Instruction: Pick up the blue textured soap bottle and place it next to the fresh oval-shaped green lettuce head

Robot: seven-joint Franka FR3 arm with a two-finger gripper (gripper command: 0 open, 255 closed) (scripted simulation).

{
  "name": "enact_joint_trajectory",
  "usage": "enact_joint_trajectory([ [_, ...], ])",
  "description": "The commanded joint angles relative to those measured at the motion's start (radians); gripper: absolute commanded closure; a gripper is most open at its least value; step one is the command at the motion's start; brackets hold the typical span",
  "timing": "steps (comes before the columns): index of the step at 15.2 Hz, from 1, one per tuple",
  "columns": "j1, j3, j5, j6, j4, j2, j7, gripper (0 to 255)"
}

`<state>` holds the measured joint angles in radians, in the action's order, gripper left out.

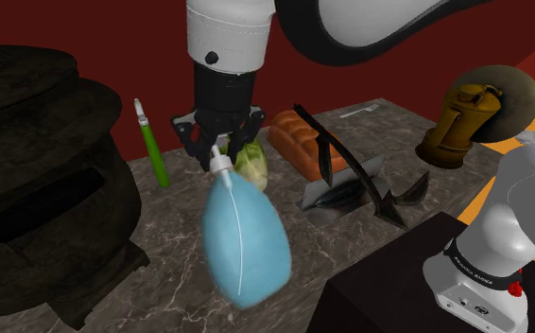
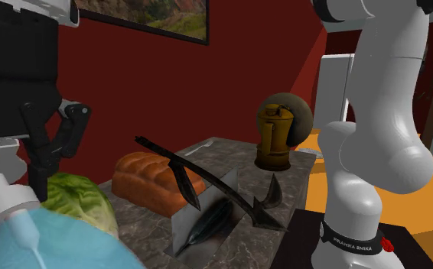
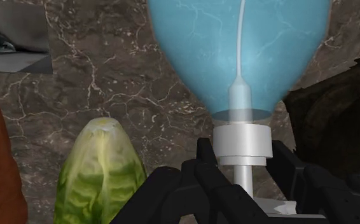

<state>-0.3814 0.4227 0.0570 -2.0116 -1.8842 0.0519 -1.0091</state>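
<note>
Aloft: soap bottle (image 1: pixel 245 246), a teardrop body of see-through pale blue, faintly veined, with a white pump collar and dip tube. It hangs body-down from the pincer (image 1: pixel 220 156), whose black fingers are closed round the pump neck. It is over mid-desk, and the lettuce head (image 1: pixel 252 163) lies just beside its pump end. Below is the desk (image 1: pixel 176 218), dark marbled stone. A bread loaf (image 1: pixel 299 142) sits toward the back edge, beside a tilted grey panel. Red walls (image 1: pixel 114 38). A black stove (image 1: pixel 39 189) stands at the desk's end on the shoulder view's left.
</note>
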Motion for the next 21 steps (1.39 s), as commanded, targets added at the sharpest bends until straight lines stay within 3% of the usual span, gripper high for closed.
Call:
enact_joint_trajectory([
  [1, -0.003, 0.004, 0.007, -0.02, -0.009, -0.012, -0.011, 255],
  [21, -0.006, 0.007, 0.06, -0.278, -0.203, -0.085, -0.061, 255],
])
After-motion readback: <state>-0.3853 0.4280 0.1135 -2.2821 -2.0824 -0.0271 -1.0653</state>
